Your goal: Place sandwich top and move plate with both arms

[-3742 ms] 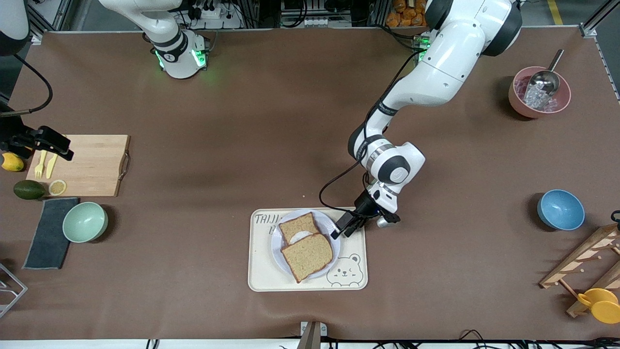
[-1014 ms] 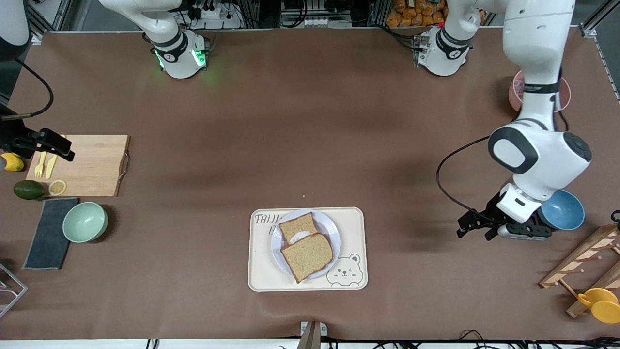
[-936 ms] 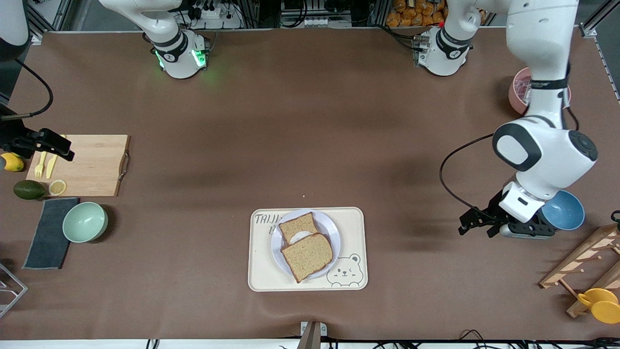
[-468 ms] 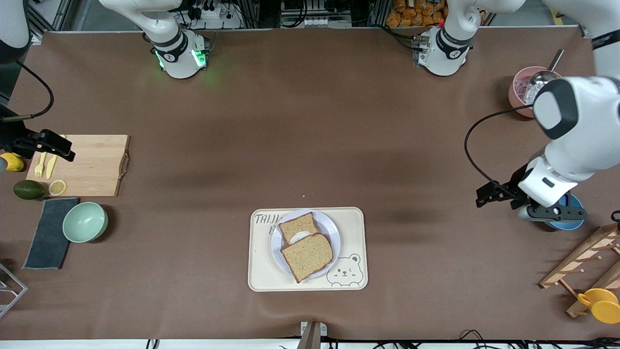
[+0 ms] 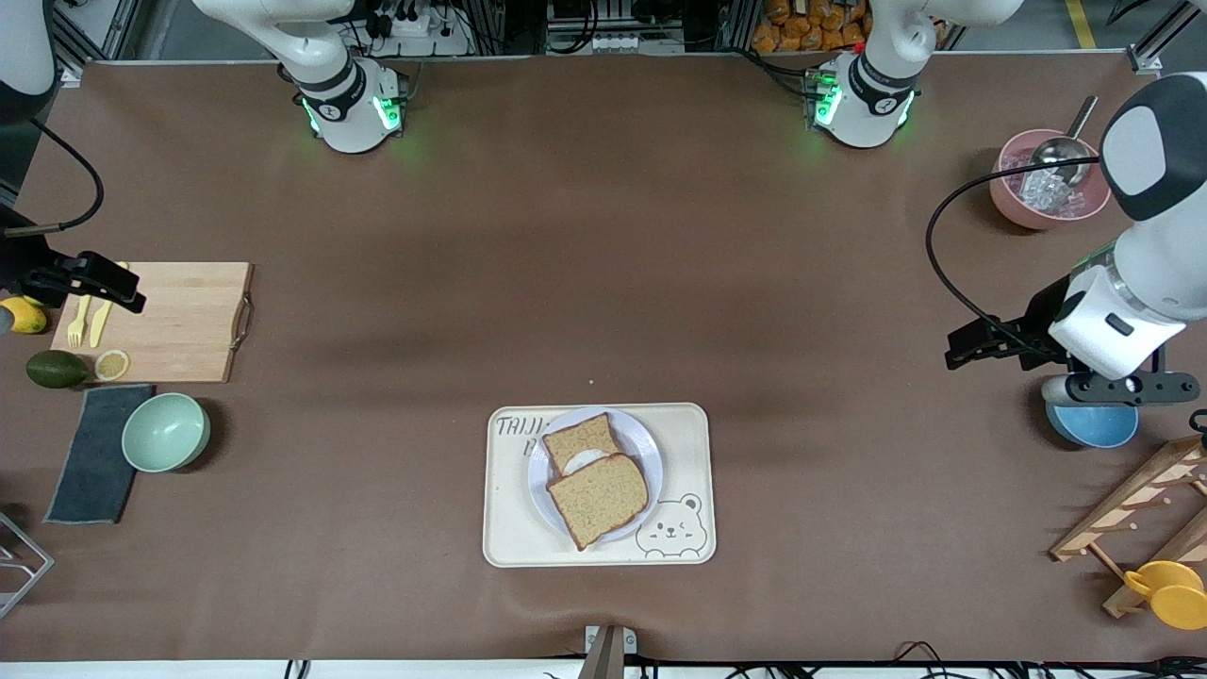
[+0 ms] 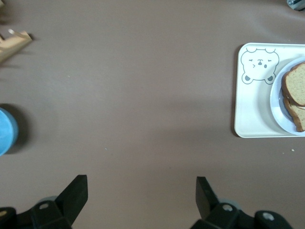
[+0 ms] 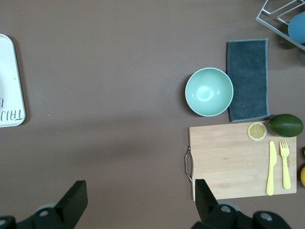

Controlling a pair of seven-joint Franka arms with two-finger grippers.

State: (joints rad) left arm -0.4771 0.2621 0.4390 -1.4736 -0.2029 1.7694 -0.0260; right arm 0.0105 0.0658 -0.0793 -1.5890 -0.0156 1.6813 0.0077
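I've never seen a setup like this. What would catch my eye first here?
Probably the sandwich top, lying askew over an egg-topped slice on the plate, which sits on a bear-print tray near the front camera. Then the open left gripper, up in the air beside the blue bowl.

Count, tabletop: bread slices x2 — sandwich top [image 5: 598, 498] + egg slice [image 5: 580, 441]. Plate [image 5: 650, 459] x1. Tray [image 5: 688, 453] x1. Bowls x3: green [image 5: 166, 432], blue [image 5: 1092, 426], pink [image 5: 1037, 193]. Cutting board [image 5: 179, 321] x1. Cloth [image 5: 94, 453] x1. Avocado [image 5: 56, 369] x1.
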